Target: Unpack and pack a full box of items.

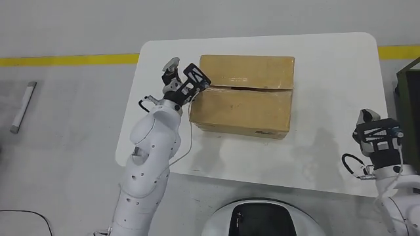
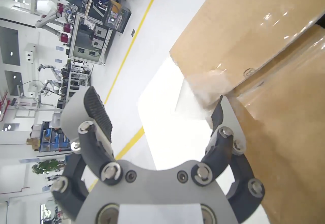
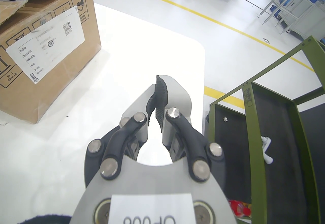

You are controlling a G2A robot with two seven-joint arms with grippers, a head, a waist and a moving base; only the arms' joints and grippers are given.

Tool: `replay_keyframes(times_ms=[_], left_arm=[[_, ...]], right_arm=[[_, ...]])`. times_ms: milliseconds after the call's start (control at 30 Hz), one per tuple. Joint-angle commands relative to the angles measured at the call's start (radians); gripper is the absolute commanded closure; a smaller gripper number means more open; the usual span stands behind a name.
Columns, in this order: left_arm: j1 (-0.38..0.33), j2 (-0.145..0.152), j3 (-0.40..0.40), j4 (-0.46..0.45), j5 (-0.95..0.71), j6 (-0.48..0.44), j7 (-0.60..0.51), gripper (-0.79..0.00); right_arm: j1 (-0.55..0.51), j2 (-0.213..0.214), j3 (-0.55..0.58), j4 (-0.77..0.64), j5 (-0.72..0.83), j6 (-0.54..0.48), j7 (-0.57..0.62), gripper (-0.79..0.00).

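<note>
Nearest us, over the near right part of the white table (image 1: 328, 59), our right gripper (image 3: 159, 91) hung with its fingers pressed together on nothing, well apart from the cardboard box (image 1: 246, 98). A green cart (image 3: 256, 133) stood just past the table's right side. Farther in and to the left, our left gripper (image 2: 155, 99) sat at the left end of the box, which lay in the middle of the table with both top flaps down along a taped seam (image 1: 249, 88). Its fingers were spread wide and gripped nothing: one finger (image 2: 224, 118) touched the box's end just where the seam meets it, while the other stood free in the air to the left. We judged this the very start of unpacking, the box unopened. The next move called for working a fingertip under a flap edge at that seam and lifting it without dragging the box. Beyond the table's far edge, a yellow line (image 1: 65, 59) crossed the floor.
</note>
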Motion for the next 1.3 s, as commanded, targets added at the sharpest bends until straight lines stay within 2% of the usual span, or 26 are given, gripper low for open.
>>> replay_keyframes(times_ms=[0,200,333,433,533,667,900,1233,1267], left_arm=[[0.009,0.002,-0.014,-0.002,0.005,0.002,0.0,-0.785],[0.031,-0.001,-0.044,-0.011,-0.075,0.034,-0.015,-0.785],[0.059,-0.027,-0.066,-0.018,-0.432,0.16,-0.092,-0.785],[0.075,-0.041,-0.058,-0.038,-0.592,0.237,-0.145,-0.785],[0.098,-0.055,-0.052,-0.054,-0.74,0.358,-0.178,-0.785],[0.096,-0.06,-0.039,-0.047,-0.782,0.388,-0.179,-0.785],[0.075,-0.061,-0.02,-0.027,-0.761,0.369,-0.173,-0.785],[0.026,-0.05,0.019,0.014,-0.573,0.233,-0.094,-0.785],[0.022,-0.049,0.022,0.019,-0.559,0.217,-0.084,-0.763]], right_arm=[[0.001,0.0,-0.003,0.0,-0.003,-0.001,0.001,0.0],[-0.001,-0.001,-0.007,-0.003,-0.008,0.0,0.003,0.0],[-0.002,-0.001,-0.011,-0.005,-0.009,0.004,0.007,0.0],[-0.003,-0.002,-0.014,-0.007,-0.011,0.006,0.007,0.0],[-0.005,-0.002,-0.017,-0.009,-0.016,0.008,0.009,0.0],[-0.005,-0.002,-0.018,-0.009,-0.017,0.009,0.009,0.0],[-0.001,-0.003,-0.02,-0.009,-0.016,0.01,0.011,0.0],[0.002,-0.003,-0.018,-0.004,-0.016,0.01,0.01,0.0],[0.002,-0.003,-0.017,-0.004,-0.016,0.011,0.01,0.0]])
